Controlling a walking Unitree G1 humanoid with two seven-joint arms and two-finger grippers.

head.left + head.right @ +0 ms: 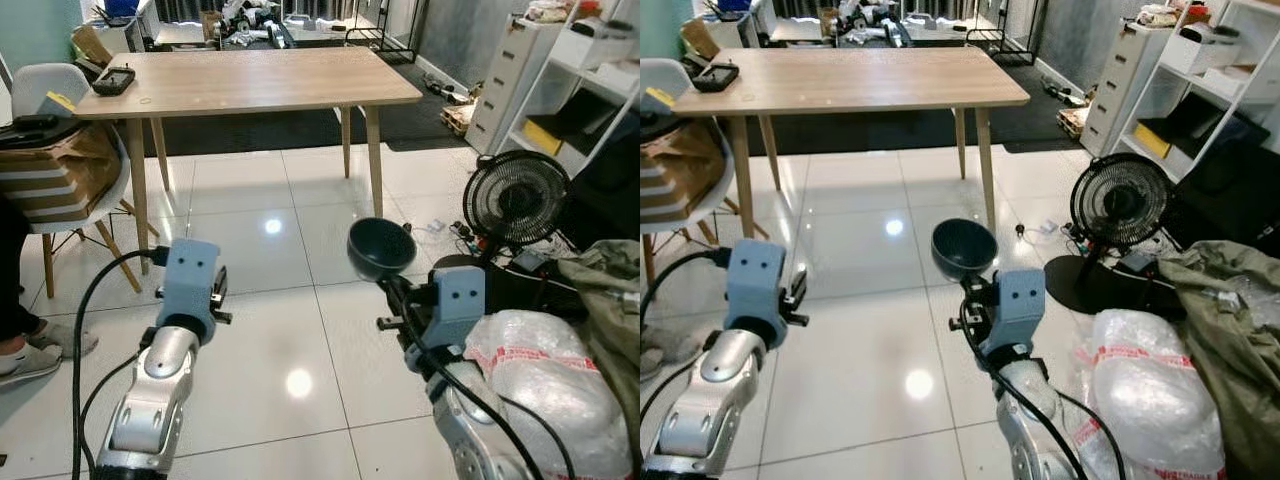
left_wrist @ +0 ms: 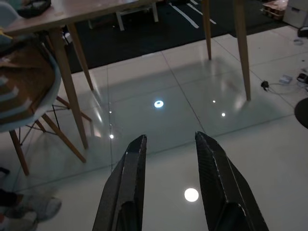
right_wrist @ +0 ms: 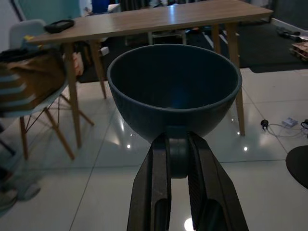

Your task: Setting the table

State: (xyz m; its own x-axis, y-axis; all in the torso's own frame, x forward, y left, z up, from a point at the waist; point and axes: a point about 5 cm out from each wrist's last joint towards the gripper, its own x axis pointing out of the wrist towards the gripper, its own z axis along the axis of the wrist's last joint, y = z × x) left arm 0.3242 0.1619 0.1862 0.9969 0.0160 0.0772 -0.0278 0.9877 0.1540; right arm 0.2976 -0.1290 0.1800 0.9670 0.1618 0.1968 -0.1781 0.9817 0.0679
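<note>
A dark blue-grey bowl [image 1: 381, 248] is held up at chest height, its foot pinched between the fingers of my right gripper [image 3: 177, 140], which is shut on it. The bowl [image 3: 173, 91] is upright and empty. Ahead stands a light wooden table [image 1: 250, 82] on slanted legs, a couple of floor tiles away. My left gripper [image 2: 168, 140] is raised over the white tiled floor to the left of the bowl, open with nothing between its fingers.
A black device [image 1: 113, 80] lies on the table's left end. A white chair with a brown striped bag [image 1: 58, 170] and a person's leg and shoe [image 1: 22, 352] are at left. A black fan [image 1: 515, 198], floor cables, a plastic-wrapped bundle [image 1: 540, 372] and white shelves [image 1: 585, 85] crowd the right.
</note>
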